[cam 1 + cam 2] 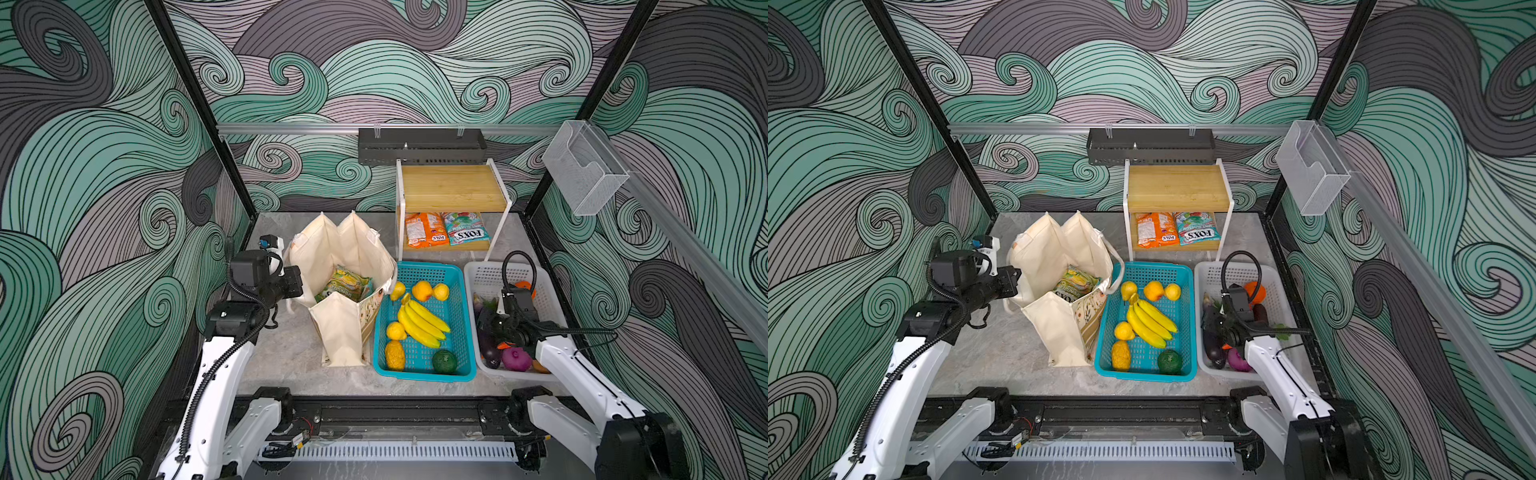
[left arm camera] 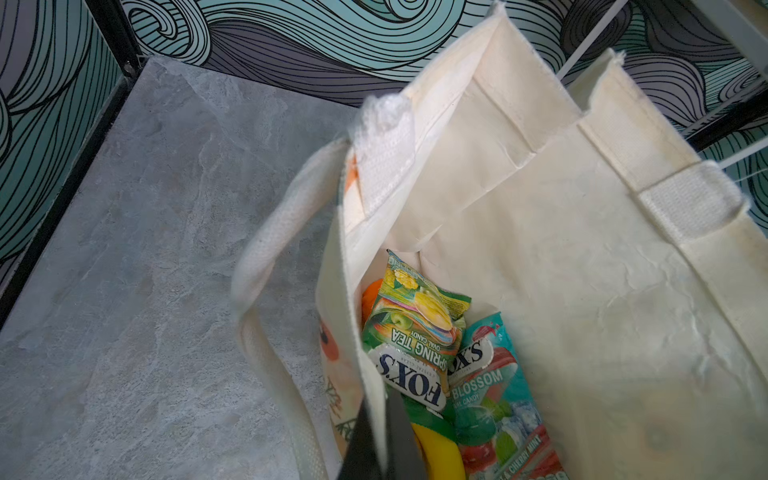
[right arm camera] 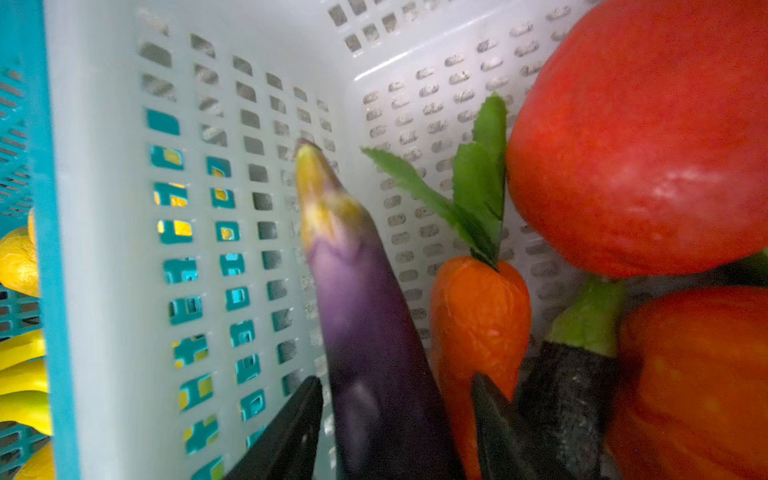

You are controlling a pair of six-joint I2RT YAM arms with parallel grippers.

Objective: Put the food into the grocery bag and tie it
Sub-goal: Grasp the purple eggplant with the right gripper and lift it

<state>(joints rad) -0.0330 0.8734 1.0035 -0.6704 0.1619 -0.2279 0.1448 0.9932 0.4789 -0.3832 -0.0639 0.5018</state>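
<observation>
The cream grocery bag (image 1: 345,249) (image 1: 1059,249) stands open left of centre in both top views. My left gripper (image 2: 376,449) (image 1: 300,286) is shut on its left rim, pulling the mouth wide. Inside lie a green FOX'S packet (image 2: 415,332), a teal packet (image 2: 490,395) and a yellow banana (image 2: 440,457). My right gripper (image 3: 397,380) (image 1: 488,328) is down in the white basket (image 1: 490,276), its jaws apart on either side of a purple eggplant (image 3: 365,311). A carrot (image 3: 478,316) lies beside it.
A teal basket (image 1: 428,266) between bag and white basket holds bananas (image 1: 422,322), oranges and other fruit. On the low wooden shelf (image 1: 451,187) at the back lie an orange packet (image 1: 424,228) and a teal one (image 1: 465,228). Red-orange fruit (image 3: 644,145) crowds the white basket.
</observation>
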